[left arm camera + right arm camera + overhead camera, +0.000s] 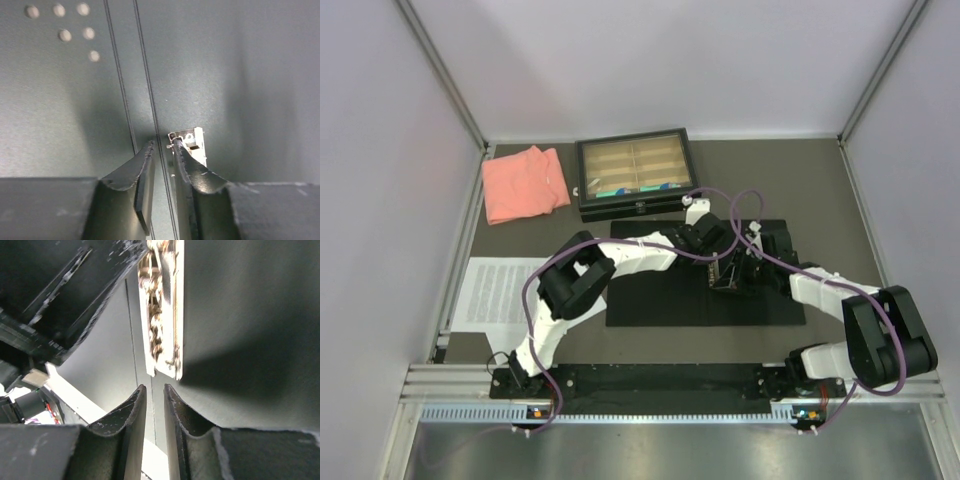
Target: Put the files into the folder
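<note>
The folder (660, 295) lies open in the middle of the table, matte black inside up. A metal clip (192, 142) sits on its inner face and also shows in the right wrist view (162, 315). The files (500, 290), white printed sheets, lie on the table left of the folder, untouched. My left gripper (718, 258) hangs over the clip, its jaws (162, 147) a narrow gap apart with nothing between them, and the right finger touches the clip's edge. My right gripper (735, 272) faces the clip from the other side, its jaws (152, 387) narrowly apart and empty, just short of the clip.
A folded salmon-pink cloth (525, 183) lies at the back left. A black-framed tray (635, 172) with tan compartments stands behind the folder. The left gripper's dark body (60, 290) crowds the right wrist's upper left. A black rail (650, 385) runs along the near edge.
</note>
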